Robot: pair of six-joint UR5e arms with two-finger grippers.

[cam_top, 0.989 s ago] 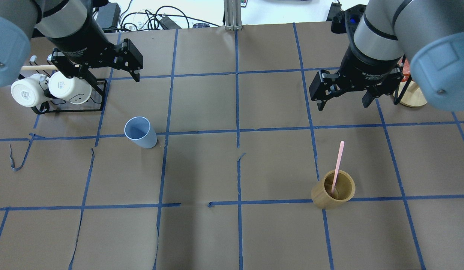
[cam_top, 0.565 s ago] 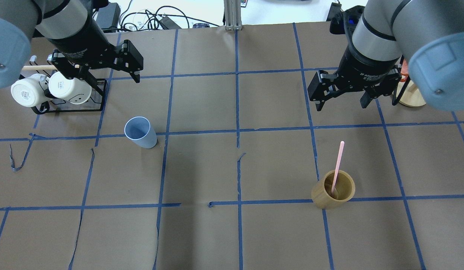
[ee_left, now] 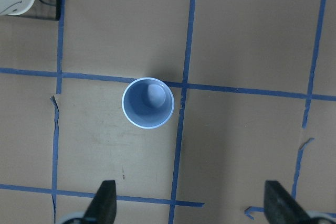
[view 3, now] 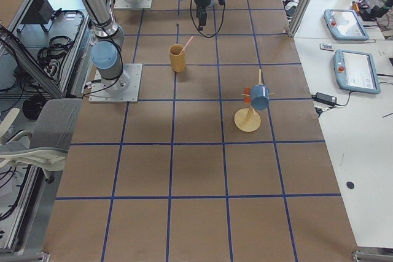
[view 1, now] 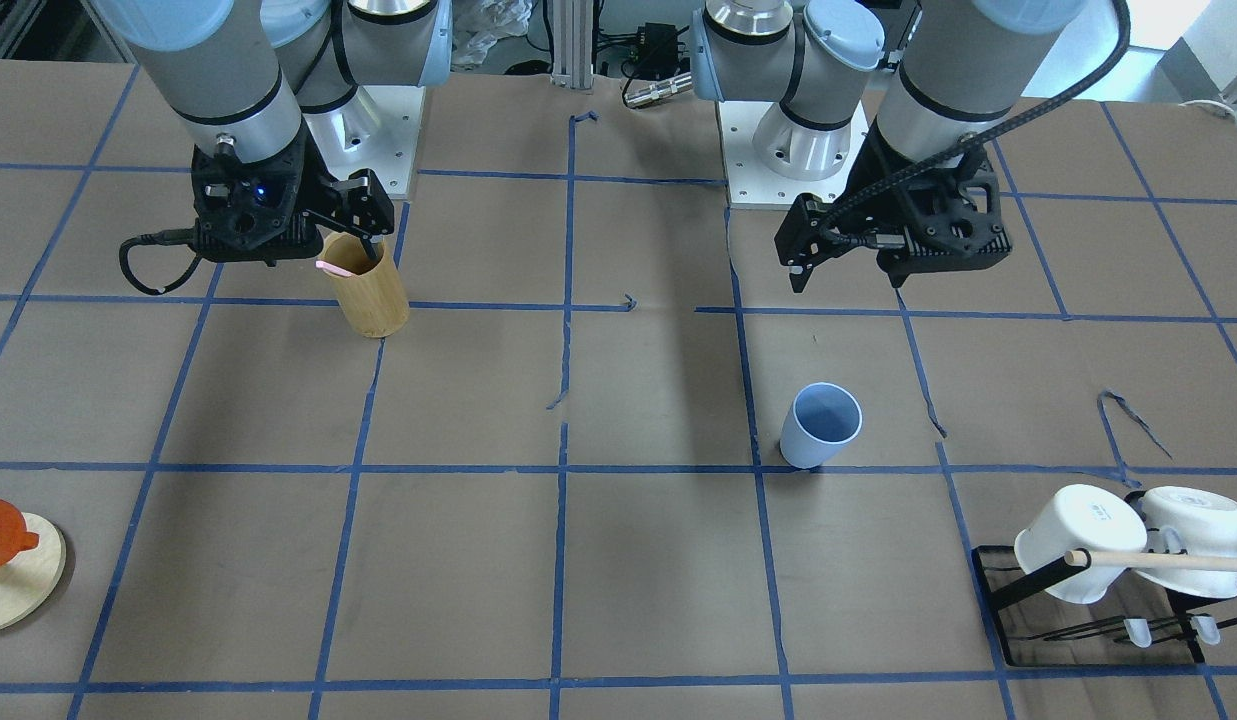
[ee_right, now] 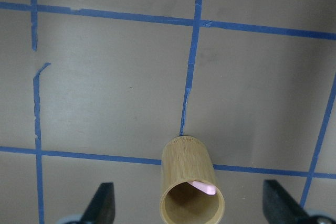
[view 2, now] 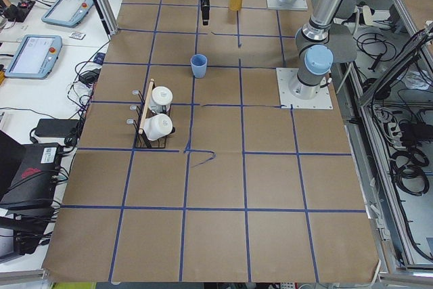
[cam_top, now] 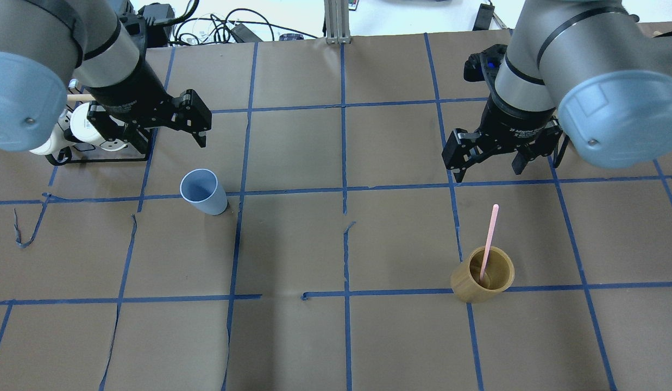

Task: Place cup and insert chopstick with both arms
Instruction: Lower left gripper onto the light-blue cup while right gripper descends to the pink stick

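Note:
The light blue cup (cam_top: 203, 191) stands upright and empty on the left of the table; it also shows in the front view (view 1: 821, 425) and the left wrist view (ee_left: 147, 103). One pale pink chopstick (cam_top: 489, 239) leans in a tan bamboo cylinder (cam_top: 482, 281) on the right; its tip shows in the right wrist view (ee_right: 203, 187). My left gripper (cam_top: 167, 138) is open and empty, raised beyond the cup. My right gripper (cam_top: 488, 169) is open and empty, raised beyond the bamboo cylinder (ee_right: 190, 187).
A black rack with white mugs and a wooden rod (cam_top: 96, 136) stands at the far left, close behind my left arm. A round wooden stand with an orange cup (view 1: 8, 560) sits at the far right. Cables (cam_top: 216, 27) lie past the table's far edge.
Both grippers have moved down a little, still raised over the table. Both stay open; the cup and chopstick have not moved.

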